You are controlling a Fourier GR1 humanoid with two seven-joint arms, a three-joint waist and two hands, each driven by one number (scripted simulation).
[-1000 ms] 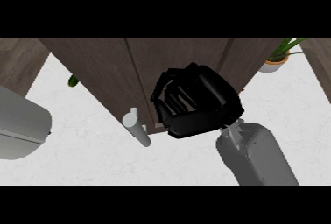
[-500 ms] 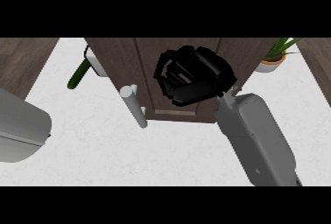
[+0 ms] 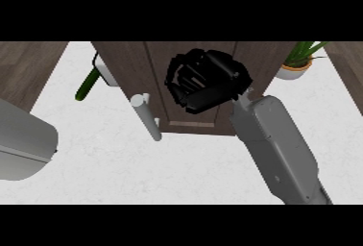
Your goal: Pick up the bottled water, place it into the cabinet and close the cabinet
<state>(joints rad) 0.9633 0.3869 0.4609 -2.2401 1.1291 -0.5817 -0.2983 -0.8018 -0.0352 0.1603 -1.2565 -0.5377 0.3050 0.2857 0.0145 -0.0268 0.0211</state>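
- My right hand [image 3: 205,80]: fingers curled inward, pressed against the cabinet [image 3: 135,72] front; whether they enclose anything, I cannot tell.
- My left hand: not visible; only the grey left forearm [image 3: 21,139] shows at the left edge.
- Bottled water: not visible in this view; location undetermined.
- Cabinet: dark brown wood, a pale grey handle [image 3: 147,116] projecting near its left door edge.
- No readable labels or writing.
- Surroundings: green cucumber [image 3: 86,84] far left, potted plant [image 3: 297,60] far right, on the white counter [image 3: 142,168].
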